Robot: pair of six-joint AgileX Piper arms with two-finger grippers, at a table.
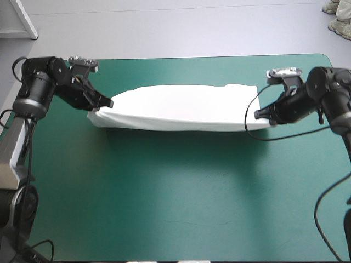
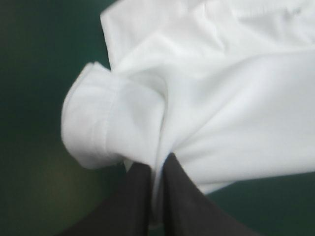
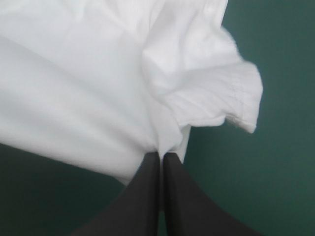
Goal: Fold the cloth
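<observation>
Cloth position: the white short-sleeved fabric T-shirt point(image 1: 181, 107) hangs as one long folded band above the far half of the teal-green table cover point(image 1: 175, 197), its length running left to right. The left gripper point(image 1: 108, 103), with two broad black fin-shaped fingers, sits at the band's left end. The right gripper point(image 1: 260, 113), of the same build, sits at the band's right end. Each pair of fingers is pressed almost together with a pinch of the white fabric clamped between the tips.

View comparison:
- The high view alone shows the full band, both arms at once, and the bare cover on the near side. A shadow runs along the band's near edge; that edge is off the cover.
- The left wrist view alone shows a rolled left sleeve cuff point(image 2: 91, 128) with a stitched hem, bulging just beside the clamped fold.
- The right wrist view alone shows the right sleeve cuff point(image 3: 241, 93), hemmed and flaring outward just beyond the fingertips
</observation>
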